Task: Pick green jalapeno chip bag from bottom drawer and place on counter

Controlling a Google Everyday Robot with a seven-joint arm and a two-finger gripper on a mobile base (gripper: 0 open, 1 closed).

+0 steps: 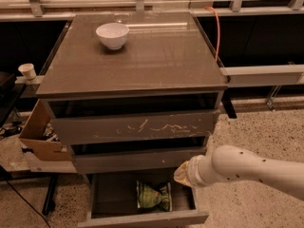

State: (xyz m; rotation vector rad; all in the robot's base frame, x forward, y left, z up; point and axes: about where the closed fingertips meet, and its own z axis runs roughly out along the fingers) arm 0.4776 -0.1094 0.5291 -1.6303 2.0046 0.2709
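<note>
The green jalapeno chip bag [153,196] lies crinkled on the dark floor of the open bottom drawer [142,220], right of its middle. My gripper [183,174] is at the end of the white arm that comes in from the right. It hangs just above the drawer's right rear part, up and to the right of the bag and apart from it. The glossy grey-brown counter [156,56] tops the cabinet.
A white bowl [112,34] stands on the counter's far left. The taller scratched drawer front [137,127] and a middle drawer sit slightly open above. A cardboard box [40,137] and a paper cup [27,71] are at the left. An orange cable [217,30] hangs at the right.
</note>
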